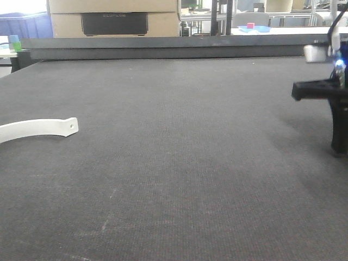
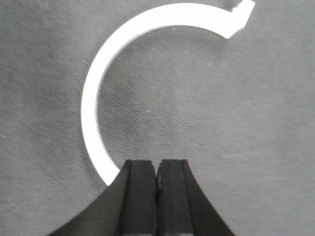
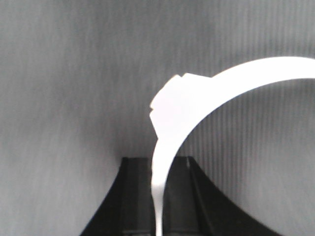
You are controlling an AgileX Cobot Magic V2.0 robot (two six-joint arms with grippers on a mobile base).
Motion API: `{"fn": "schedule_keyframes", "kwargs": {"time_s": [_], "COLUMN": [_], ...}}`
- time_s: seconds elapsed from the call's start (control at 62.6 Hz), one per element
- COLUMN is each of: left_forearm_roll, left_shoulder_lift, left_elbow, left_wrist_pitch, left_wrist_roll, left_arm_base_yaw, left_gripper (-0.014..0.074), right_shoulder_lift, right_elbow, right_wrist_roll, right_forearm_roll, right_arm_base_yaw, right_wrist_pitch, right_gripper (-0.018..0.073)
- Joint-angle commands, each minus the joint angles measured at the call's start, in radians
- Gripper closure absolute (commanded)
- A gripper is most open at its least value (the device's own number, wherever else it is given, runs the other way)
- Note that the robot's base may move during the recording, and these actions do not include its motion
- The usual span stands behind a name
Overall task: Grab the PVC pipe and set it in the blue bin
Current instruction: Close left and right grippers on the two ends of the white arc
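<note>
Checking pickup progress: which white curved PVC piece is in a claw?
The piece pinched in the right claw; the other piece lies on the grey mat before the shut left claw.

First PVC pipe clip (image 2: 91, 108): a white, flat-section, C-shaped arc with an angular tab at one end. It lies flat on the grey mat (image 2: 221, 123). Second PVC pipe clip (image 3: 211, 88): white, tabbed, raised on edge, with its lower end clamped in the right gripper (image 3: 160, 164).
</note>
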State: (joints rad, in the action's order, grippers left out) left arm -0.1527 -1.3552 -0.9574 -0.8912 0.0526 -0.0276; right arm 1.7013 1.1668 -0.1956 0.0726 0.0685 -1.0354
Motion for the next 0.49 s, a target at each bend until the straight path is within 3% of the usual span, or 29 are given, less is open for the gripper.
{"fn": "schedule_keyframes", "kwargs": {"time_s": [0.0,0.239,0.479], "left_forearm_roll": [0.07,0.209,0.219], "left_shoulder_lift": [-0.021,-0.151,-0.236], "left_elbow": [-0.031,-0.153,-0.178], "left_wrist_pitch": [-0.017,-0.095,-0.06], "left_wrist_roll": [-0.011,-0.029,-0.029], "left_arm_base_yaw": [0.005,0.005,0.005], "left_gripper": [0.0707,0.0707,0.0697], "right_shoulder_lift": [-0.087,-0.229,-0.246], "right_elbow": [0.0,0.0,0.0], "right_wrist_roll": [0.064,0.092,0.092], "right_forearm_roll": [-0.002,-0.002,0.004], "right_arm_base_yaw": [0.005,0.005,0.005], "right_wrist_pitch": [-0.03,-0.037,-0.037], "right_gripper": [0.072,0.072,0.072]}}
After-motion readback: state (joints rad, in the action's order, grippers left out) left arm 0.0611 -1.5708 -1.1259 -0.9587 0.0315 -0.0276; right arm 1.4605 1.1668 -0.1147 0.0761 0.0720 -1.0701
